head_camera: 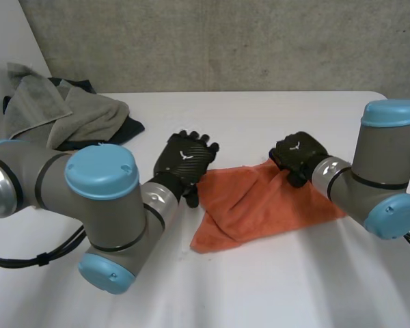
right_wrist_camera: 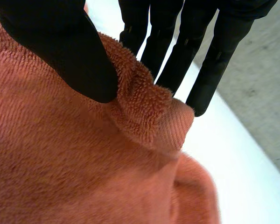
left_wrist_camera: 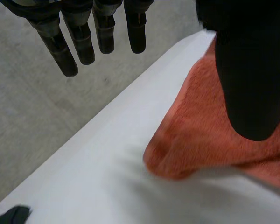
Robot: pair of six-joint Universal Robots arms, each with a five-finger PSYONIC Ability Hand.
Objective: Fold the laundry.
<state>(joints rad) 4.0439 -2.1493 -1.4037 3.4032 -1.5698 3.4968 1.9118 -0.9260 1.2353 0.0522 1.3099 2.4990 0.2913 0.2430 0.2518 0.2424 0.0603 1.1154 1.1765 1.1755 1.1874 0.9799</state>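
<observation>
- Closest to us is the left arm [head_camera: 101, 171], big and bent, low over the near side of the white table [head_camera: 260, 294].
- Its left hand [head_camera: 184, 160] sits just beside one corner of the orange towel [head_camera: 260, 205]. The fingers [left_wrist_camera: 60, 51] are straight and hold nothing. The thumb [left_wrist_camera: 252, 84] hangs over the towel, and I cannot tell if it touches.
- At the towel's far corner, on the other side, is the right hand [head_camera: 297, 156]. Its thumb [right_wrist_camera: 60, 46] squeezes a bump of towel against its fingers [right_wrist_camera: 149, 42], so it has a good grip.
- I think the right hand holds that corner so it can lift it and fold it over. The left hand looks like it waits close by to grab its own corner.
- The towel lies rumpled near the middle of the table, closer to the right arm. No part that I can see hangs off an edge.
- Bare table lies in front of the towel and behind it, so there is room to fold.
- A grey towel [head_camera: 61, 109] and a dark cloth [head_camera: 126, 130] are piled at the far left corner, well apart and out of the way.
</observation>
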